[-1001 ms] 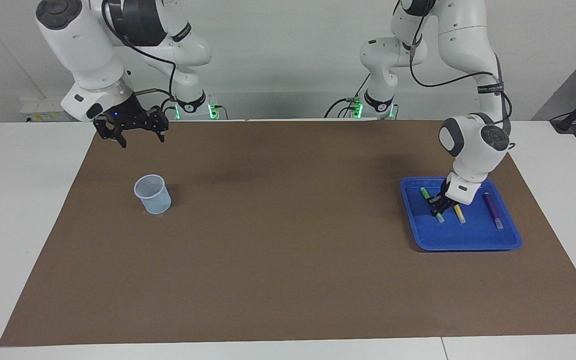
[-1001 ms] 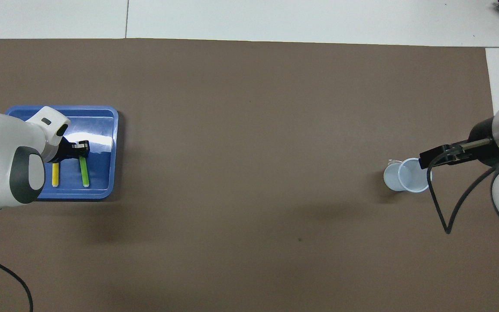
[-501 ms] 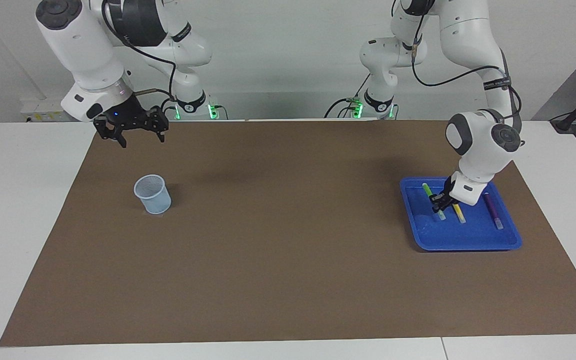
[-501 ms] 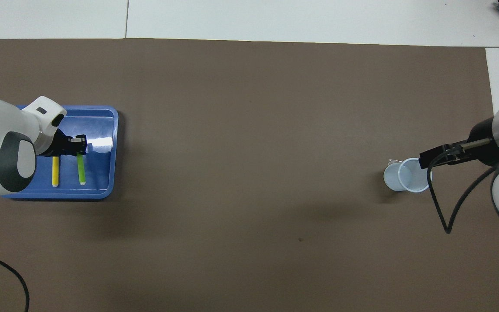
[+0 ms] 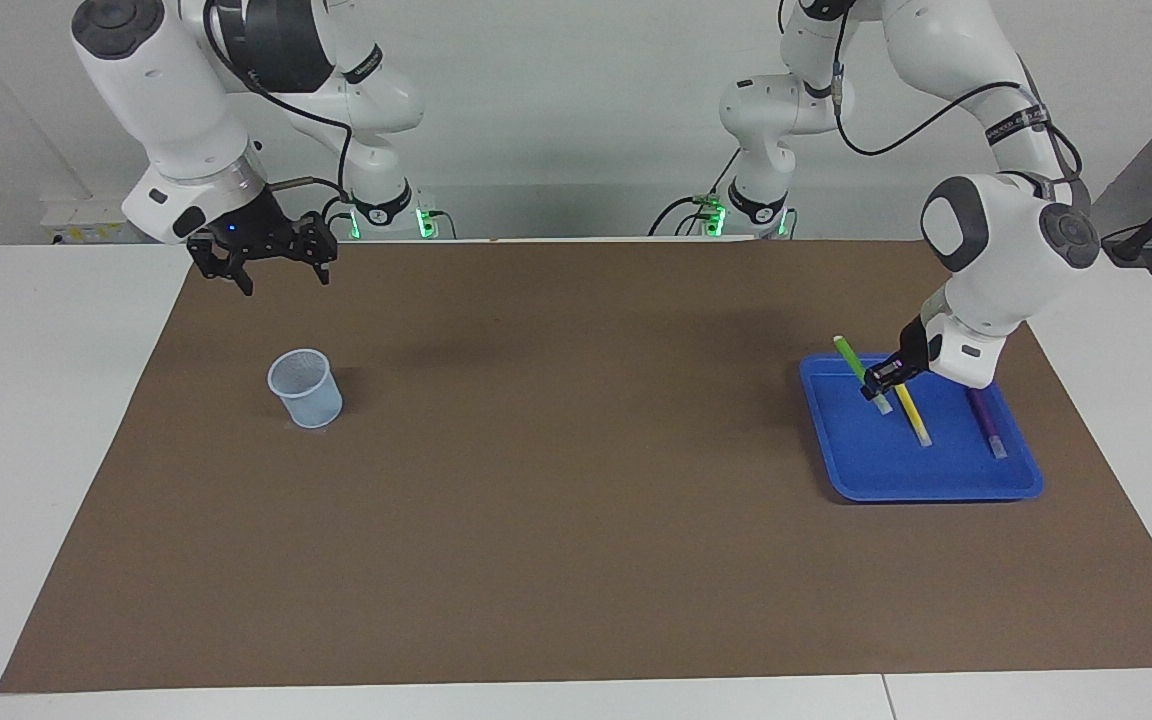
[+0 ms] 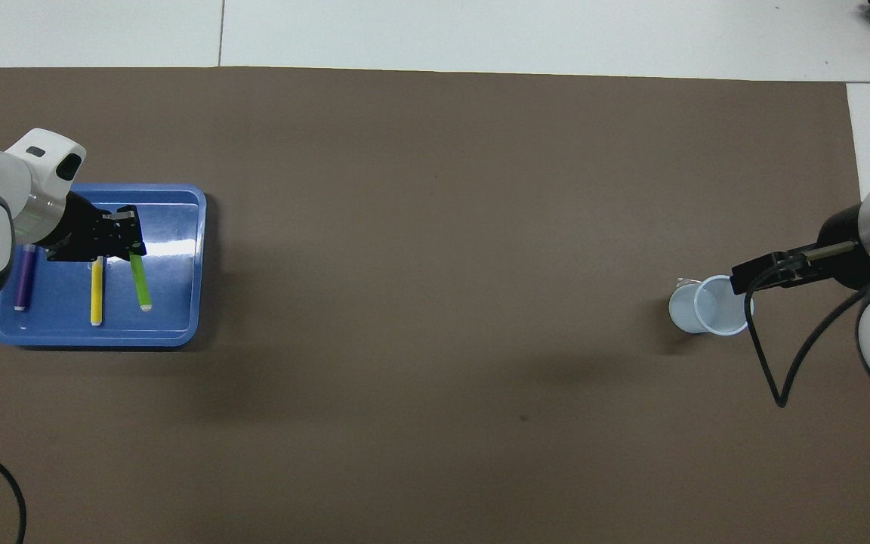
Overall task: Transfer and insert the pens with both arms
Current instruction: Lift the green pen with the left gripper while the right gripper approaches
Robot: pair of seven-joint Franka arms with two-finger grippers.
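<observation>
the green pen (image 5: 851,362) hangs tilted over the blue tray (image 5: 936,480), clamped in the left claw (image 5: 880,381) (pickup step). next it must travel toward the cup (image 5: 306,388), where the right claw (image 5: 276,268) waits, spread apart.

White table (image 5: 56,420), brown mat (image 5: 576,480) on it; on mat: blue tray (image 5: 936,485), pale cup (image 5: 306,388), well apart.

Left claw (image 5: 880,381) clamped and raised; right claw (image 5: 274,272) spread, waiting.
</observation>
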